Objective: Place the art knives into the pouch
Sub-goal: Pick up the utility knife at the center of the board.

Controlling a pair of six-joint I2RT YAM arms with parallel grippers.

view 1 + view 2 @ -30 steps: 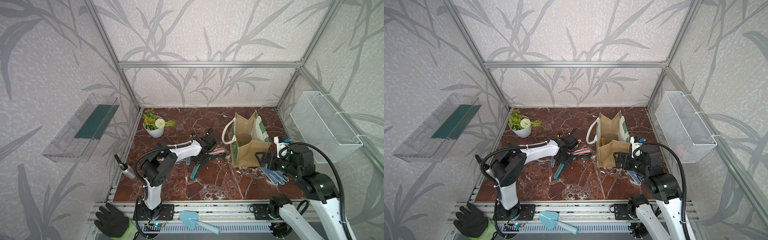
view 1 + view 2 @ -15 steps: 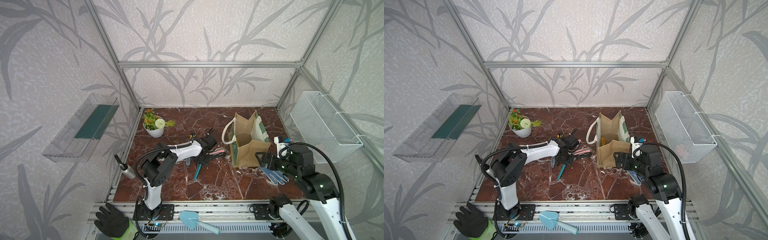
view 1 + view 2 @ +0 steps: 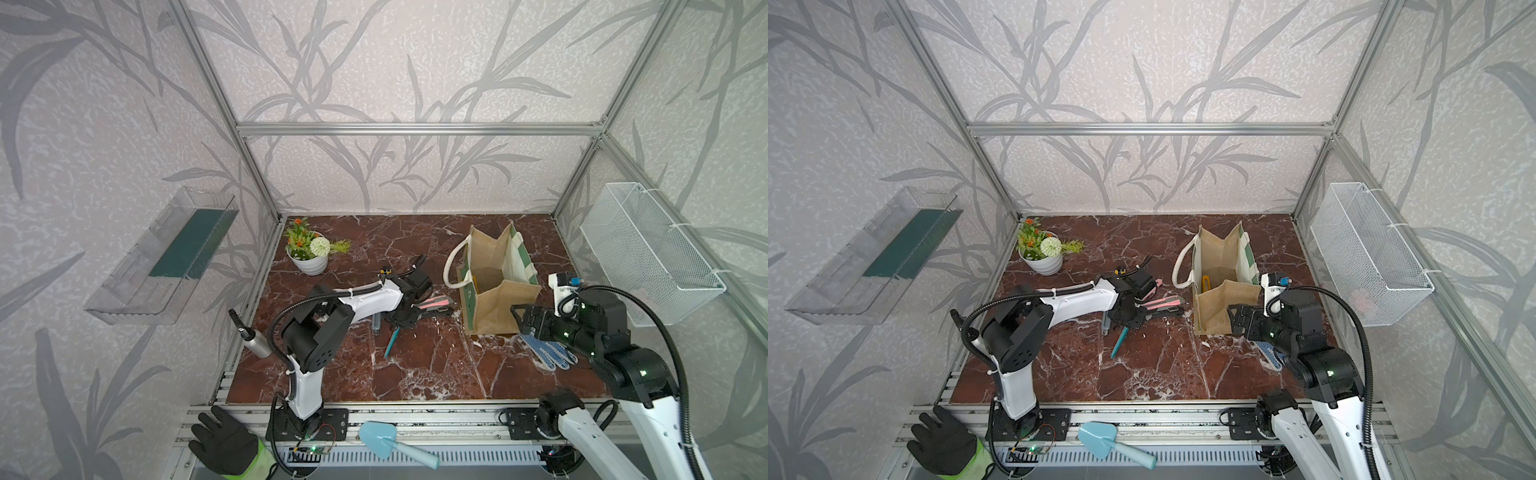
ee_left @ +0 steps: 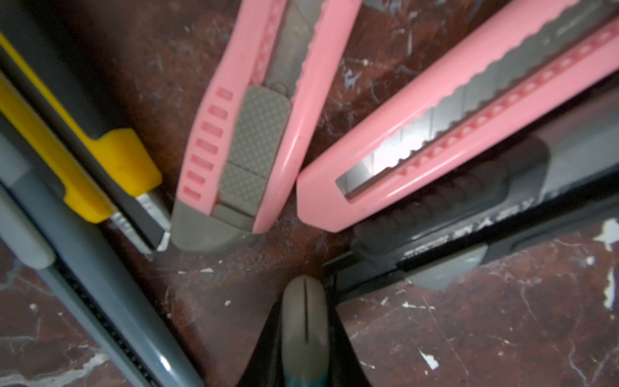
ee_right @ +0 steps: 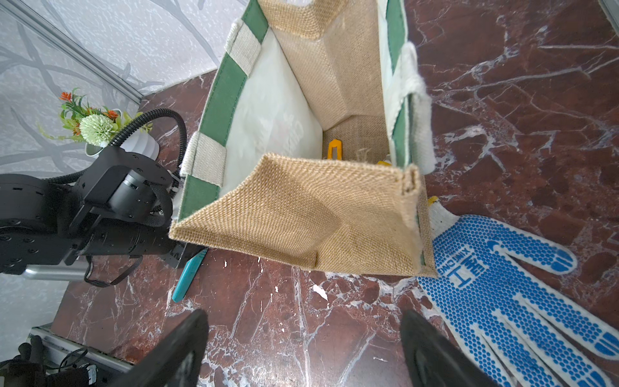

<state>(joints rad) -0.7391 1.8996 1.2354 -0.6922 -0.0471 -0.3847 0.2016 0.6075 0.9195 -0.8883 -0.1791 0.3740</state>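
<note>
Since a second ago the left pincer (image 3: 401, 322) has narrowed onto the grey end of the teal art knife (image 3: 390, 343), which lies on the surface (image 3: 415, 374) left of the pouch (image 3: 494, 299). The right pincer (image 5: 301, 348) stays wide. The pouch's near wall hides most of a yellow knife (image 5: 335, 149).

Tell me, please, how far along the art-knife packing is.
Done: one yellow art knife lies inside the pouch. In hand: the left pincer is closed around the teal art knife. Left: lifting it into the pouch; two pink art knives also lie outside.
</note>
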